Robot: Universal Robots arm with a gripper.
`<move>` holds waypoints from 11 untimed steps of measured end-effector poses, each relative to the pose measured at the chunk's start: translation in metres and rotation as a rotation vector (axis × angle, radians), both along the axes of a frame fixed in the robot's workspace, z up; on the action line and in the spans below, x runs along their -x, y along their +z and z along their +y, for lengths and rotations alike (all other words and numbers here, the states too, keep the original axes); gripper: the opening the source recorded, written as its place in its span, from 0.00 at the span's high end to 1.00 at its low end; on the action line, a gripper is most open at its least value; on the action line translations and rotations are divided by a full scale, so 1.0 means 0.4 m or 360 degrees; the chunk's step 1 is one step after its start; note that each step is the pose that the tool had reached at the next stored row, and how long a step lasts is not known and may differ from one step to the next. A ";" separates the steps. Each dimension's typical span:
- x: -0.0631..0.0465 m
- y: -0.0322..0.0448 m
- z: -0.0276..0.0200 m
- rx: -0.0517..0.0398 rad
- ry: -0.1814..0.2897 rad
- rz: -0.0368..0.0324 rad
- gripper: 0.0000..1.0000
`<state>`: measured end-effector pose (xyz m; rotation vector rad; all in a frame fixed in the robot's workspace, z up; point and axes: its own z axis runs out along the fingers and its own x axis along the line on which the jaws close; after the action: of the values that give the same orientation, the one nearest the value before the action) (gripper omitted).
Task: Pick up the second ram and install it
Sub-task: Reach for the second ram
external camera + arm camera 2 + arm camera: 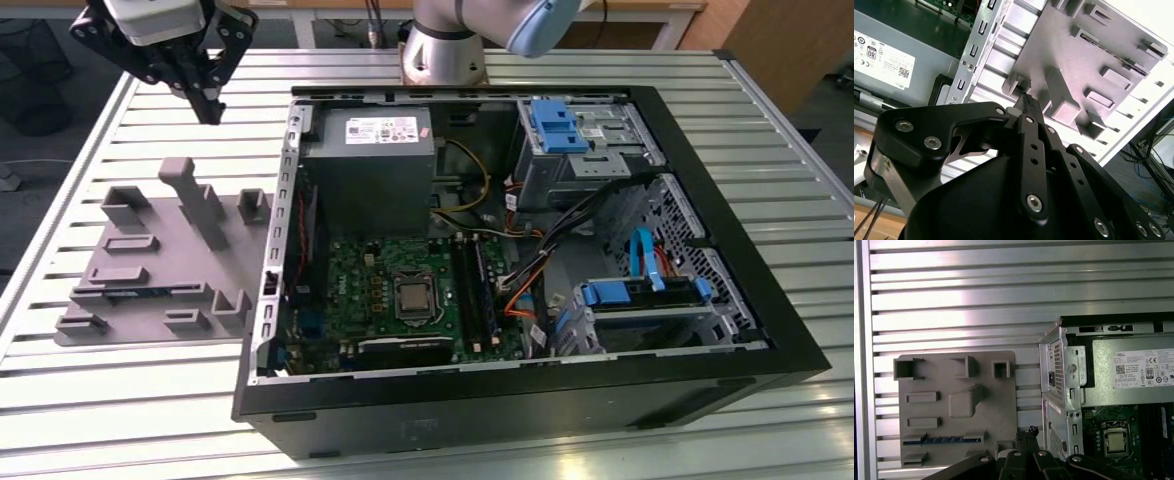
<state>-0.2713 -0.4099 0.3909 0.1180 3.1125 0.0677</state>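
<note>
On the exterior view's left, a grey fixture plate (147,215) with raised blocks is lying flat on a slatted metal table (134,400). The second ram (140,292), a thin blue-green stick, is resting in a low slot near the plate's front edge. In the first wrist view it (941,440) is showing as a long blue strip held between two small blocks of the plate (934,380).

Above the far edge of the plate, the black gripper (210,112) is hanging in the air, pointing down, well apart from the ram. Its fingers are pressing together into a single narrow tip and are gripping nothing. This also shows in the second wrist view (1027,100) and in the first wrist view (1030,431).

Just beside the plate, toward the exterior view's right, an open black computer case (534,400) is lying on its side. Inside it, a grey power supply (367,165) is sitting at the far end, with a green motherboard (354,270) nearer the camera. Long black memory slots (477,285) are running beside the processor socket (415,297). Farther right, blue drive brackets (554,125) and bundled cables are occupying the bays.
</note>
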 end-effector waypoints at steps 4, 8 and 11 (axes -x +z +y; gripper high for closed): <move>0.008 0.000 0.000 0.0000 0.0000 0.0000 0.89; 0.017 0.000 0.000 0.0000 0.0000 0.0000 0.89; 0.023 0.000 0.000 0.0000 0.0000 0.0000 0.89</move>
<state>-0.2805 -0.4099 0.3909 0.1180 3.1125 0.0676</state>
